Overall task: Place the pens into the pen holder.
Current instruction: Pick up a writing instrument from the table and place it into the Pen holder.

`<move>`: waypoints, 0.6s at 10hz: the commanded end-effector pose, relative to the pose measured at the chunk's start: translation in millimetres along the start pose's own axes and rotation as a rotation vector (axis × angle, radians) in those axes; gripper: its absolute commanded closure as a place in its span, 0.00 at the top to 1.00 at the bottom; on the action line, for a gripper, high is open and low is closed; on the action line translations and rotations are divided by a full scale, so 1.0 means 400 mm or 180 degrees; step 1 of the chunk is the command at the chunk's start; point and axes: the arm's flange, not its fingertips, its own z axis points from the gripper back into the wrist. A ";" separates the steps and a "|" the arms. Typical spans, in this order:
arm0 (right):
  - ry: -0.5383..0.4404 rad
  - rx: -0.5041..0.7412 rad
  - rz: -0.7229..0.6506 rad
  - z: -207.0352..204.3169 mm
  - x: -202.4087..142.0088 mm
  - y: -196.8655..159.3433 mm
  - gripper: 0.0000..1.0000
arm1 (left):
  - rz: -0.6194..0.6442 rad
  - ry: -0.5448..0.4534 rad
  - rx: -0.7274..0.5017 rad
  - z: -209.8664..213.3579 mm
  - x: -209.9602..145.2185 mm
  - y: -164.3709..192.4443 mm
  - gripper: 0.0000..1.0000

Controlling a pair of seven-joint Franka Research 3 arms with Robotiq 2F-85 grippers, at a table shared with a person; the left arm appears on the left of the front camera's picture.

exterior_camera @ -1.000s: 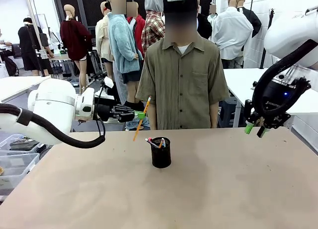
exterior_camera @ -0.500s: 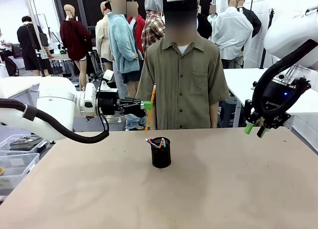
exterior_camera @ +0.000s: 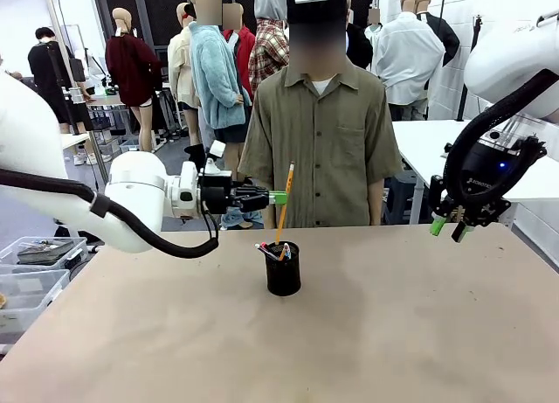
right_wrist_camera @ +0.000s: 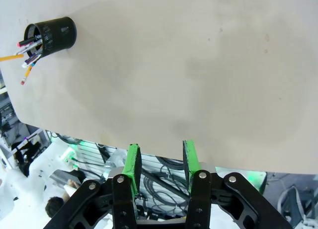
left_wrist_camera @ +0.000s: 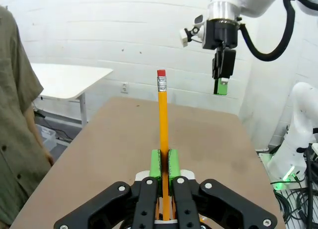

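Observation:
The black mesh pen holder (exterior_camera: pixel 283 270) stands mid-table with several pens (exterior_camera: pixel 272 250) in it. My left gripper (exterior_camera: pixel 278 198) is shut on a yellow-orange pen (exterior_camera: pixel 286 189), held nearly upright just above the holder. Its lower tip comes down to about the rim. In the left wrist view the green pads (left_wrist_camera: pixel 155 162) clamp this pen (left_wrist_camera: pixel 162 114), whose red eraser end points away. My right gripper (exterior_camera: pixel 450 227) hangs open and empty above the table's far right edge. From there, in the right wrist view, the holder (right_wrist_camera: pixel 52 34) shows far off beyond the open gripper (right_wrist_camera: pixel 160 162).
A person in an olive shirt (exterior_camera: pixel 319 141) stands at the far side, behind the holder. Clear plastic bins (exterior_camera: pixel 26 285) sit off the table's left edge. The tan tabletop (exterior_camera: pixel 393 324) spreads wide around the holder.
My left arm has swung right, carrying the pen from left of the holder to just above it. The pen has turned from slanted to nearly upright. The right arm has stayed still.

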 end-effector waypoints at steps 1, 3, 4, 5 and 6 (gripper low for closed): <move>-0.0052 0.0015 0.0047 -0.011 -0.005 -0.004 0.45 | 0.0037 0.0065 0.0022 -0.020 -0.012 0.024 0.00; -0.0052 0.0015 0.0047 -0.011 -0.005 -0.004 0.45 | 0.0120 0.0027 0.0028 -0.022 -0.050 0.048 0.00; -0.0052 0.0015 0.0047 -0.011 -0.005 -0.004 0.45 | 0.0118 0.0016 0.0009 -0.018 -0.070 0.050 0.00; -0.0052 0.0015 0.0047 -0.011 -0.005 -0.004 0.45 | 0.0091 -0.0020 0.0003 -0.010 -0.087 0.053 0.00; -0.0052 0.0015 0.0047 -0.011 -0.005 -0.004 0.45 | 0.0068 -0.0058 -0.0018 -0.005 -0.098 0.056 0.00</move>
